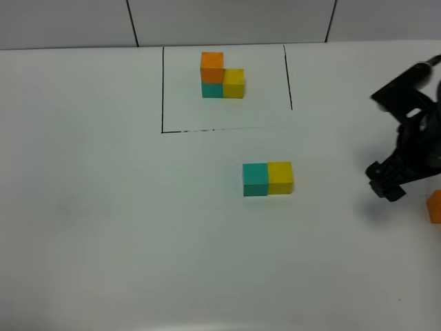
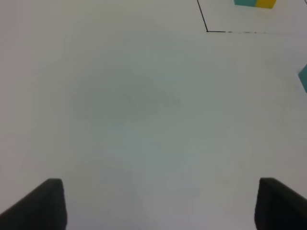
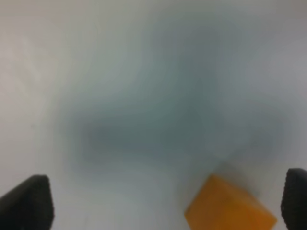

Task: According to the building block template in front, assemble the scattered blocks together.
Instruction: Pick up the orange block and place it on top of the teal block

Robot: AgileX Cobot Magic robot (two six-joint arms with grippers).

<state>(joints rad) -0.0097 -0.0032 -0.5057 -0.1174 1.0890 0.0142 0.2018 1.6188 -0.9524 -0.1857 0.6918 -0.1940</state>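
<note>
The building block template (image 1: pixel 222 76) stands at the back inside thin black lines: orange on teal, with yellow at the side. Of the scattered blocks, the teal cube (image 1: pixel 255 179) and the yellow cube (image 1: pixel 280 176) sit side by side, touching, mid-table. The orange cube (image 1: pixel 435 207) lies at the right edge. My right gripper (image 1: pixel 386 182) hovers just left of it, open. In the right wrist view the orange cube (image 3: pixel 230 209) appears blurred, between the spread fingers of the right gripper (image 3: pixel 160 203) and untouched. My left gripper (image 2: pixel 160 206) is open over bare table.
The white table (image 1: pixel 124 227) runs wide to the left and front. A black line corner (image 2: pixel 207 30) and a sliver of the teal cube (image 2: pixel 303 76) show in the left wrist view. A tiled wall (image 1: pixel 227 21) rises behind the table.
</note>
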